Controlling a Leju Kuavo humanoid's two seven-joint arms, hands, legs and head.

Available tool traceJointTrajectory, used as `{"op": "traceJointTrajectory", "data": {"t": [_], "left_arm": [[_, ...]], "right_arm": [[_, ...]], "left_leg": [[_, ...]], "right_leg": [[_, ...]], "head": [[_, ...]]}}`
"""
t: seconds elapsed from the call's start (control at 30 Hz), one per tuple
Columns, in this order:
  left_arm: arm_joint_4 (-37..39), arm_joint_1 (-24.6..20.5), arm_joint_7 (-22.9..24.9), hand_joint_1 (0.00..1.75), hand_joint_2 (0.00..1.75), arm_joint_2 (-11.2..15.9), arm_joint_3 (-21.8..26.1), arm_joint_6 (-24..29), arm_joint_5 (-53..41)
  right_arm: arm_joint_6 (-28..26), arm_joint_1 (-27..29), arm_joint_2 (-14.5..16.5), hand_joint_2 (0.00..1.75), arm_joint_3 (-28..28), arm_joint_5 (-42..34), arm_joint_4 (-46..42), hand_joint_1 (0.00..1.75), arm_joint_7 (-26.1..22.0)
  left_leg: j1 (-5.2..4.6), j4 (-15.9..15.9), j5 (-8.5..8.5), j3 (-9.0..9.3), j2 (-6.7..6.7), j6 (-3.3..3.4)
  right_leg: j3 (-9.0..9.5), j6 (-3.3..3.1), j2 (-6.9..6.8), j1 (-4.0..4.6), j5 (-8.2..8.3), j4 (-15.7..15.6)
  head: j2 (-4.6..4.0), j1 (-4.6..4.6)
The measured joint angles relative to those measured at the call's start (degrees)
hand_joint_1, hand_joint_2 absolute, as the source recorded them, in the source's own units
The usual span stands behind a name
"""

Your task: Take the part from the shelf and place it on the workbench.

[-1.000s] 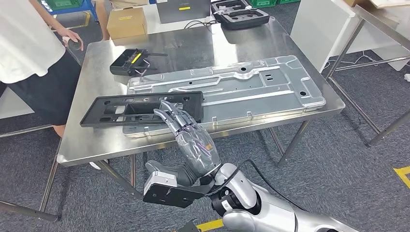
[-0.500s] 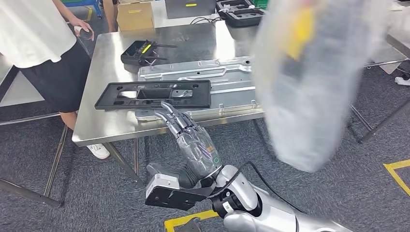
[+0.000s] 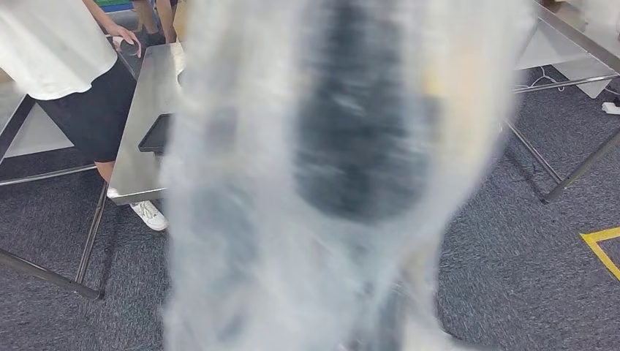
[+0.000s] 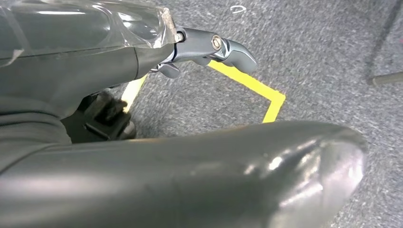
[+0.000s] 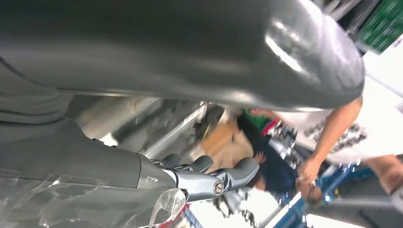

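Note:
The black flat part [image 3: 155, 136] lies on the steel workbench [image 3: 142, 95]; just its left end shows. A blurred, plastic-wrapped thing hangs close in front of the head camera and hides the rest of the bench. My left hand [image 4: 142, 52] hangs over the grey carpet with its fingers [image 4: 214, 47] stretched out and nothing in it. My right hand [image 5: 142, 175] is raised near the bench, its fingers [image 5: 223, 178] apart, holding nothing.
A person in a white shirt [image 3: 66, 58] stands at the bench's far left corner, one hand holding a small round object. Legs of another steel table [image 3: 577, 168] stand to the right. Yellow tape [image 3: 603, 248] marks the carpet.
The hand has drawn back from the black part, which stays on the bench. The camera view has hardly shifted, and a blurred, plastic-wrapped thing has swung in from the right across the head view.

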Motion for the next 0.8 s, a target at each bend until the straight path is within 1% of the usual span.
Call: {"op": "traceJointTrajectory", "data": {"t": [0.03, 0.07, 0.1, 0.13, 0.17, 0.2, 0.23, 0.27, 0.3, 0.33, 0.37, 0.4, 0.43, 0.47, 0.5, 0.53, 0.57, 0.6, 0.63, 0.67, 0.73, 0.77, 0.8], "left_arm": [[0.0, -0.03, -0.03, 0.0, 0.0, 0.0, 0.03, 0.07, 0.02], [0.0, -0.07, -0.06, 0.0, 0.0, 0.0, 0.06, 0.16, 0.06], [0.0, -0.09, -0.11, 0.0, 0.0, 0.0, 0.12, 0.29, 0.12], [0.0, -0.09, -0.17, 0.0, 0.0, 0.0, 0.2, 0.41, 0.17], [0.0, -0.05, -0.21, 0.0, 0.0, 0.03, 0.31, 0.55, 0.23], [0.0, 0.0, -0.26, 0.0, 0.0, 0.05, 0.46, 0.69, 0.27], [0.0, 0.02, -0.32, 0.0, 0.0, 0.06, 0.63, 0.8, 0.29], [0.0, 0.03, -0.39, 0.0, 0.0, 0.07, 0.8, 0.89, 0.31], [0.0, 0.05, -0.47, 0.0, 0.0, 0.04, 0.94, 0.94, 0.34], [0.0, 0.11, -0.54, 0.0, 0.0, 0.03, 1.03, 0.98, 0.38], [0.0, 0.22, -0.58, 0.0, 0.0, 0.02, 1.09, 0.99, 0.42], [0.0, 0.4, -0.61, 0.0, 0.0, 0.02, 1.15, 0.99, 0.45], [0.0, 0.59, -0.61, 0.0, 0.0, 0.02, 1.2, 0.99, 0.45], [0.0, 0.75, -0.62, 0.0, 0.0, 0.02, 1.24, 0.99, 0.46], [0.0, 0.88, -0.62, 0.0, 0.0, 0.02, 1.27, 0.99, 0.46], [0.0, 0.94, -0.62, 0.0, 0.0, 0.01, 1.29, 0.98, 0.47], [0.0, 0.96, -0.61, 0.0, 0.0, 0.02, 1.32, 0.98, 0.48], [0.0, 0.95, -0.64, 0.0, 0.0, 0.03, 1.34, 0.98, 0.48], [0.0, 0.95, -0.68, 0.0, 0.0, 0.03, 1.37, 0.98, 0.52], [0.0, 0.96, -0.72, 0.0, 0.0, 0.03, 1.39, 0.98, 0.56], [0.0, 1.0, -0.77, 0.0, 0.0, 0.0, 1.39, 0.97, 0.63], [0.0, 1.01, -0.77, 0.0, 0.0, -0.01, 1.39, 0.95, 0.62], [0.0, 1.02, -0.77, 0.0, 0.0, -0.01, 1.39, 0.93, 0.59]], "right_arm": [[-0.09, 0.76, 0.24, 0.0, 0.0, -0.9, 0.03, 0.0, -0.89], [-0.19, 1.57, 0.51, 0.0, -0.01, -1.92, 0.1, 0.0, -1.83], [-0.33, 2.5, 0.82, 0.0, 0.0, -2.98, 0.27, 0.0, -2.85], [-0.46, 3.5, 1.15, 0.0, 0.01, -4.05, 0.52, 0.0, -3.85], [-0.61, 4.54, 1.48, 0.0, 0.02, -5.2, 0.88, 0.0, -4.84], [-0.74, 5.56, 1.77, 0.0, 0.02, -6.48, 1.34, 0.0, -5.88], [-0.81, 6.56, 1.98, 0.0, 0.01, -7.85, 1.88, 0.0, -6.92], [-0.85, 7.55, 2.17, 0.0, -0.02, -9.3, 2.5, 0.0, -7.98], [-0.85, 8.56, 2.27, 0.0, -0.03, -10.68, 3.2, 0.0, -8.99], [-0.84, 9.57, 2.33, 0.0, -0.04, -11.85, 3.96, 0.0, -9.83], [-0.83, 10.5, 2.38, 0.0, -0.05, -12.89, 4.68, 0.0, -10.52], [-0.82, 11.37, 2.38, 0.0, -0.08, -13.8, 5.39, 0.0, -11.12], [-0.81, 12.09, 2.39, 0.0, -0.15, -14.64, 6.09, 0.0, -11.65], [-0.74, 12.67, 2.45, 0.0, -0.25, -15.5, 6.7, 0.0, -12.2], [-0.52, 13.15, 2.55, 0.0, -0.39, -16.62, 7.28, 0.0, -12.9], [-0.19, 13.55, 2.69, 0.0, -0.57, -17.92, 7.78, 0.0, -13.7], [0.32, 13.94, 2.91, 0.0, -0.78, -19.48, 8.24, 0.0, -14.67], [0.94, 14.34, 3.28, 0.0, -0.99, -21.2, 8.68, 0.0, -15.79], [1.59, 14.76, 3.68, 0.0, -1.2, -22.89, 9.12, 0.0, -16.9], [2.3, 15.16, 4.11, 0.0, -1.38, -24.51, 9.65, 0.0, -17.94], [3.74, 15.91, 5.08, 0.0, -1.55, -27.23, 10.84, 0.0, -19.56], [4.39, 16.15, 5.54, 0.0, -1.57, -28.22, 11.51, 0.0, -20.07], [4.95, 16.33, 6.0, 0.0, -1.57, -28.95, 12.21, 0.0, -20.44]], "left_leg": [[-0.1, -4.65, 1.36, 3.18, -0.04, 0.39], [-0.23, -9.26, 2.24, 6.14, -0.06, 0.78], [-0.47, -12.71, 2.93, 8.22, -0.09, 1.13], [-0.71, -14.72, 3.12, 9.3, -0.13, 1.44], [-0.91, -15.18, 3.21, 9.3, -0.13, 1.63], [-1.01, -15.42, 3.72, 9.09, -0.16, 1.92], [-0.91, -15.9, 4.17, 9.01, -0.15, 2.18], [-0.75, -16.31, 4.78, 8.84, -0.11, 2.52], [-0.57, -16.72, 5.43, 8.6, -0.08, 2.83], [-0.48, -16.88, 5.93, 8.24, -0.04, 3.05], [-0.5, -16.87, 6.32, 7.73, -0.02, 3.27], [-0.56, -16.79, 6.67, 7.21, -0.02, 3.32], [-0.6, -16.66, 7.0, 6.69, -0.02, 3.32], [-0.61, -16.47, 7.27, 6.19, -0.02, 3.24], [-0.57, -16.18, 7.47, 5.7, -0.03, 3.12], [-0.53, -15.75, 7.6, 5.24, -0.03, 2.97], [-0.61, -15.31, 7.68, 4.8, -0.02, 2.76], [-0.7, -14.81, 7.72, 4.41, -0.01, 2.56], [-0.79, -14.45, 7.8, 4.13, 0.0, 2.31], [-0.86, -14.31, 7.95, 3.94, 0.0, 2.0], [-0.63, -14.02, 8.05, 3.63, -0.03, 1.4], [-0.51, -13.14, 7.24, 3.2, -0.05, 1.03], [-0.35, -11.13, 5.62, 2.37, -0.06, 0.66]], "right_leg": [[-0.3, 0.11, 0.02, -0.01, 0.34, 0.0], [-0.53, 0.3, 0.05, 0.01, 0.66, -0.02], [-0.63, 0.57, 0.05, -0.02, 0.99, -0.13], [-0.67, 0.89, 0.01, -0.08, 1.31, -0.25], [-0.7, 1.29, -0.04, -0.13, 1.66, -0.46], [-0.68, 1.72, -0.08, -0.13, 2.02, -0.72], [-0.87, 2.05, -0.09, -0.14, 1.97, -0.68], [-1.31, 2.3, -0.07, -0.09, 1.19, 0.08], [-2.2, 2.45, -0.05, -0.01, -0.53, 2.18], [-3.53, 2.5, -0.04, -0.03, -2.99, 5.65], [-4.98, 2.59, -0.03, 0.02, -5.53, 9.85], [-6.15, 2.69, -0.03, 0.02, -7.43, 13.62], [-6.44, 2.78, -0.04, 0.02, -8.26, 15.64], [-5.55, 2.82, -0.05, 0.01, -7.99, 15.3], [-3.36, 2.81, -0.06, 0.0, -6.79, 12.4], [-0.44, 2.78, -0.08, -0.02, -5.43, 7.92], [2.01, 2.65, -0.05, 0.06, -4.39, 3.96], [3.66, 2.41, 0.0, 0.12, -3.7, 1.06], [4.25, 2.11, 0.05, 0.22, -3.51, -0.2], [4.06, 1.72, 0.12, 0.39, -3.4, -0.15], [3.66, 0.85, 0.06, 0.36, -2.81, -0.19], [3.39, 0.39, 0.01, 0.31, -2.46, -0.23], [3.02, -0.02, -0.04, 0.19, -2.07, -0.29]], "head": [[0.0, -0.01], [0.0, 0.0], [0.0, 0.01], [0.0, -0.02], [0.0, -0.03], [0.0, -0.05], [0.0, -0.06], [0.0, 0.04], [0.0, 0.15], [0.0, 0.28], [0.0, 0.39], [0.0, 0.45], [0.0, 0.48], [0.01, 0.5], [0.01, 0.53], [0.01, 0.56], [0.02, 0.59], [0.02, 0.6], [0.02, 0.6], [0.03, 0.59], [0.03, 0.58], [0.03, 0.55], [0.03, 0.51]]}}
